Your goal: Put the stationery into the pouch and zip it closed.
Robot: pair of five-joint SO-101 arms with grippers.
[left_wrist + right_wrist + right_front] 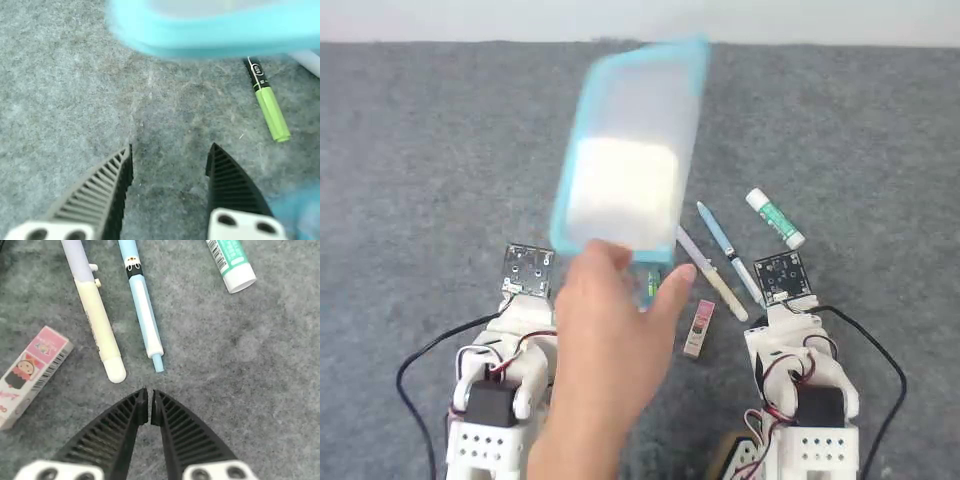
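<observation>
- Grey felt mat [420,150] carries both arms. The left gripper [171,147] has its fingers apart, the right gripper [149,391] fingers together, both empty.
- From the right gripper: eraser [30,375] at eight o'clock, cream pen [97,325] and blue pen [142,310] at ten, glue stick [230,260] at twelve.
- A person's hand [610,340] holds the pouch [630,150] aloft at the left gripper's one o'clock, over a green pen [267,102].

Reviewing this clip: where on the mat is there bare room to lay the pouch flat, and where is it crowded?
Bare: the mat left of the held pouch, beyond the left gripper, and the stretch right of the glue stick. Crowded: ahead of the right gripper, where the blue pen, cream pen and eraser lie, with the green marker by the hand.
</observation>
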